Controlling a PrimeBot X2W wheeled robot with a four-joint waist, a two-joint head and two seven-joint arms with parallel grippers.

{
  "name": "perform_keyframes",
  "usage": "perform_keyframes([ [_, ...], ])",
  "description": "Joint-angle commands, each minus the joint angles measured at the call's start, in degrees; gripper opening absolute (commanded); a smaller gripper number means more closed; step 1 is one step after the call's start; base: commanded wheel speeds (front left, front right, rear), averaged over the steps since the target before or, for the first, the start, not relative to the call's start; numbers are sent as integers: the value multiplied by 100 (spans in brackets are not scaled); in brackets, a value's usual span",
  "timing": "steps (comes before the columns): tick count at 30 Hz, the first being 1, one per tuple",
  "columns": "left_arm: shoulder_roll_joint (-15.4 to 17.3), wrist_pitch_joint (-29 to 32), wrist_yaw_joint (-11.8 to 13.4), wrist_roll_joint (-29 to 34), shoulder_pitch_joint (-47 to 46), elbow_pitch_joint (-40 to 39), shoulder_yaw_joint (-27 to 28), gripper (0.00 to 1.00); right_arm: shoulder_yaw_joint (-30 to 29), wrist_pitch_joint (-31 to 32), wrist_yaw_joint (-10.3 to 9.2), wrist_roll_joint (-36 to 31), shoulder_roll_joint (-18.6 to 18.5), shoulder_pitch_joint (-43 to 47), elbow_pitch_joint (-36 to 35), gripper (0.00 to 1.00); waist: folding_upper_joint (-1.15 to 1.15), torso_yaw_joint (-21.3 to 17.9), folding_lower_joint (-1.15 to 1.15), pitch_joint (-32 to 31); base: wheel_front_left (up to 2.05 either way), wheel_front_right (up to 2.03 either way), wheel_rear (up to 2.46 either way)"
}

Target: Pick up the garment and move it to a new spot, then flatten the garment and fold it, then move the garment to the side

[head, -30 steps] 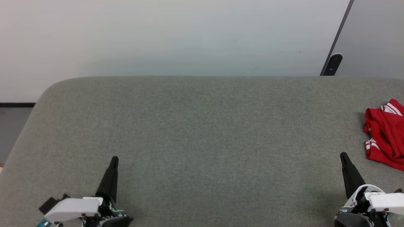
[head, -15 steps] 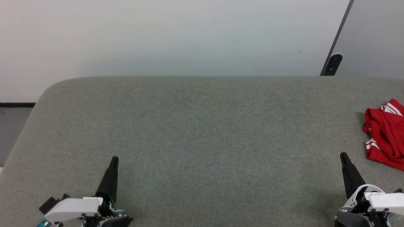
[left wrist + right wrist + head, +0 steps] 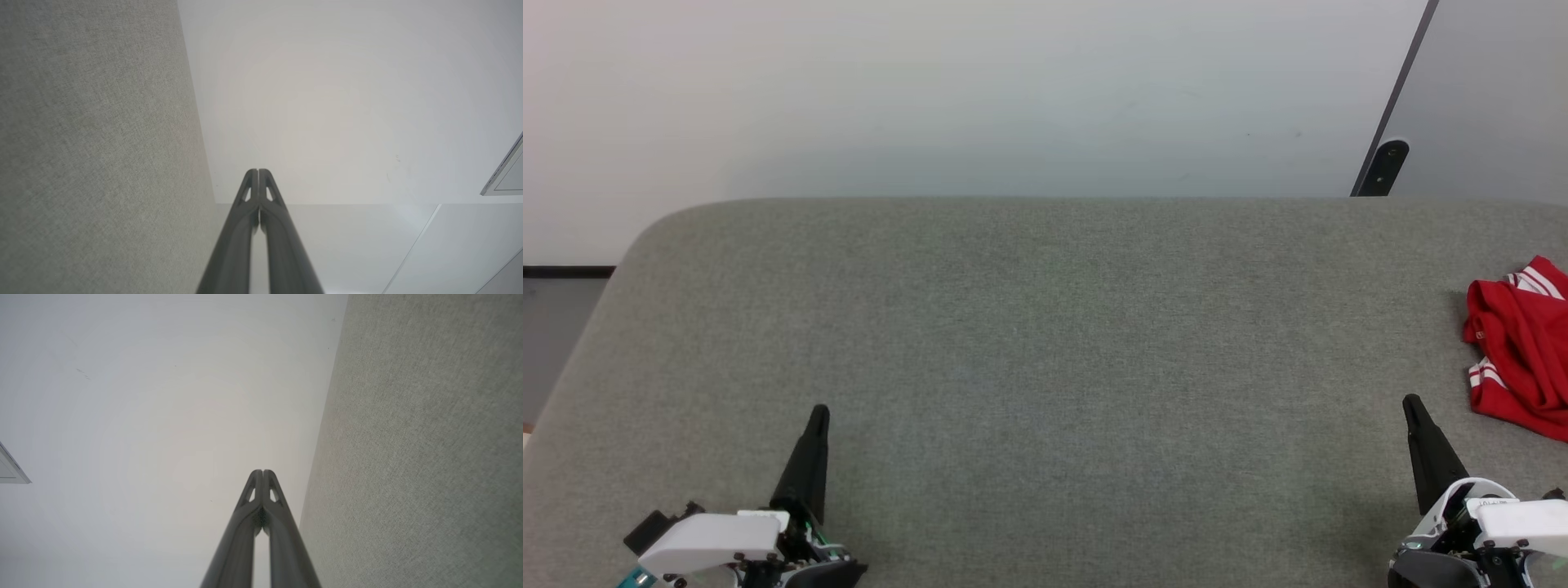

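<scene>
A crumpled bright-red garment (image 3: 1515, 351) with white striped trim lies at the right edge of a grey fabric surface (image 3: 1045, 327). The left gripper (image 3: 818, 413) and right gripper (image 3: 1412, 403) sit low at either side, jaws pressed together, holding nothing. The right gripper is near the garment, not touching it

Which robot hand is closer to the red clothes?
Right. The right gripper sits just below and left of the garment in the head view, not touching it. The left gripper is far across the grey surface, at the lower left.
</scene>
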Motion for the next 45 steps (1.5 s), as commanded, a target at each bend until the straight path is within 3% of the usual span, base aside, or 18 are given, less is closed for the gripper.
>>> perform_keyframes([
  [1, -3, 10, -16, -19, -64, 8, 11, 0, 1, 13, -3, 21, 22, -19, -1, 0, 0, 0, 0, 0, 0, 0, 0],
  [45, -3, 8, -17, -21, -64, 7, 10, 0, 2, 13, -2, 22, 22, -19, -1, 0, 0, 0, 0, 0, 0, 0, 0],
])
